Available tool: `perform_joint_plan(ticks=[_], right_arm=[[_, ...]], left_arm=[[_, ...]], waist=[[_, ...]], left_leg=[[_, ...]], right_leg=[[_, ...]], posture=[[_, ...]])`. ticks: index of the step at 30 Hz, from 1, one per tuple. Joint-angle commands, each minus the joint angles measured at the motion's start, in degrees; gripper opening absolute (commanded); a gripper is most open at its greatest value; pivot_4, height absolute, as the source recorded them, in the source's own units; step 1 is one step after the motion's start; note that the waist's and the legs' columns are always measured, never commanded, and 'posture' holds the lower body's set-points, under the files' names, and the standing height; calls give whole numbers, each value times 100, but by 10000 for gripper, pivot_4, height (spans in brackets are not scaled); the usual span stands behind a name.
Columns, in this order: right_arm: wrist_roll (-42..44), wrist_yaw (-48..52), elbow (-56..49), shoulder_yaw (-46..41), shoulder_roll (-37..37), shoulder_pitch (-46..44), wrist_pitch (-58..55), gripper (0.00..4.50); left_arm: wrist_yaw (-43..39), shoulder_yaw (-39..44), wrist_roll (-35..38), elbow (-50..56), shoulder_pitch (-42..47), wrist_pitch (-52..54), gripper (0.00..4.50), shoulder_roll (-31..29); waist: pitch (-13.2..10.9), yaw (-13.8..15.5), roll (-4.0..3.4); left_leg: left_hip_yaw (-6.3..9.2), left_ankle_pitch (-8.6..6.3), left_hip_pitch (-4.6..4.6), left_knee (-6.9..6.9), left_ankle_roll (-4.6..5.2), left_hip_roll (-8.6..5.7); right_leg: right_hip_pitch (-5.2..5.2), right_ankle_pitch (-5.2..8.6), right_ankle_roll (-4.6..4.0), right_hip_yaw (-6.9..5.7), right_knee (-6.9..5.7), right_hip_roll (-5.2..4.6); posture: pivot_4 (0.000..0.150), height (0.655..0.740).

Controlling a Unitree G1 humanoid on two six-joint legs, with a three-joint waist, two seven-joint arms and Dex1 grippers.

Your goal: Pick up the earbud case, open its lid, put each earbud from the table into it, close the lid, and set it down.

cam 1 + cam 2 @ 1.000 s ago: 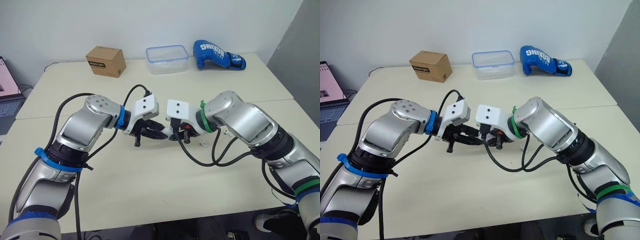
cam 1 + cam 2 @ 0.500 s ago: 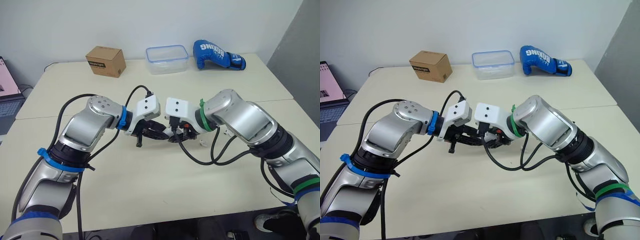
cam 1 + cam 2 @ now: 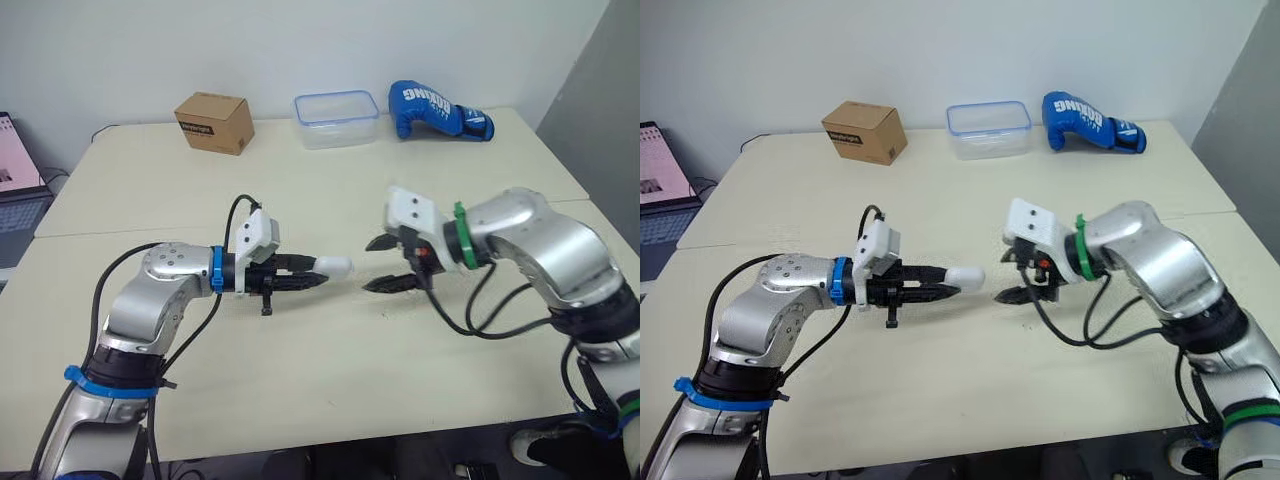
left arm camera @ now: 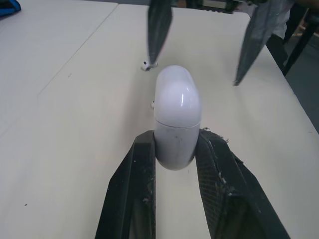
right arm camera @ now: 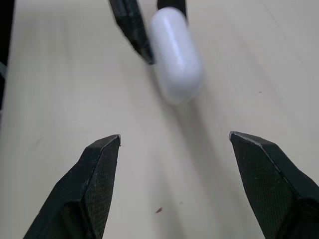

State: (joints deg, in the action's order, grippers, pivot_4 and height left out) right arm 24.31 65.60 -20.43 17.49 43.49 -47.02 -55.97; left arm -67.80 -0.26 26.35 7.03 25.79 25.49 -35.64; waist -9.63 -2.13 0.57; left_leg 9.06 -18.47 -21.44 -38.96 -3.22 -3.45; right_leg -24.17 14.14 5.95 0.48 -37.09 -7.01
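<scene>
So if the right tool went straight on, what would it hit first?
Most likely the earbud case, held by the left tool; the right tool points squarely at it, though depth is unclear.

I take this for an office or lab room set up for testing; I look down on plain cream tables [image 3: 300, 380] pushed together, seams showing between them, against a bare white wall [image 3: 200, 40]; an open laptop [image 3: 15, 190] sits at the left edge; a cardboard box [image 3: 212, 122], a clear plastic container [image 3: 336, 119] and a blue boxing glove [image 3: 438, 109] line the far side
</scene>
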Motion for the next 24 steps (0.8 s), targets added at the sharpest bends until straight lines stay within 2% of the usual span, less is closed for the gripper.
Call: perform_joint_plan(ticks=[1, 7, 15, 24], right_arm=[[466, 96, -334, -557, 136, 172, -60, 36492], [1060, -113, -447, -1137, 128, 510, -341, 36492], [1326, -436, -559, -1194, 114, 570, -361, 36492], [1070, -1298, -161, -837, -743, 222, -147, 36492]], left_arm=[[89, 344, 272, 57, -145, -304, 7753, 127], [46, 479, 464, -6, -465, -756, 7753, 383], [20, 392, 508, -21, -505, -884, 7753, 546], [-24, 273, 734, 134, -513, -606, 7753, 575]], waist=[[0, 3, 0], [1, 34, 1], [1, 35, 2], [2, 28, 2]], left_leg=[[-1, 0, 1, 0, 0, 0], [0, 0, 3, 0, 0, 0], [-1, 0, 3, -1, 0, 0], [-1, 0, 5, 0, 0, 0]], right_leg=[[0, 0, 0, 1, -1, 0], [4, -1, -1, 0, -1, 0], [5, -2, -3, 0, 1, 0], [6, -2, -3, 0, -1, 0]], posture=[[1500, 7307], [1500, 7307], [1500, 7307], [1500, 7307]])
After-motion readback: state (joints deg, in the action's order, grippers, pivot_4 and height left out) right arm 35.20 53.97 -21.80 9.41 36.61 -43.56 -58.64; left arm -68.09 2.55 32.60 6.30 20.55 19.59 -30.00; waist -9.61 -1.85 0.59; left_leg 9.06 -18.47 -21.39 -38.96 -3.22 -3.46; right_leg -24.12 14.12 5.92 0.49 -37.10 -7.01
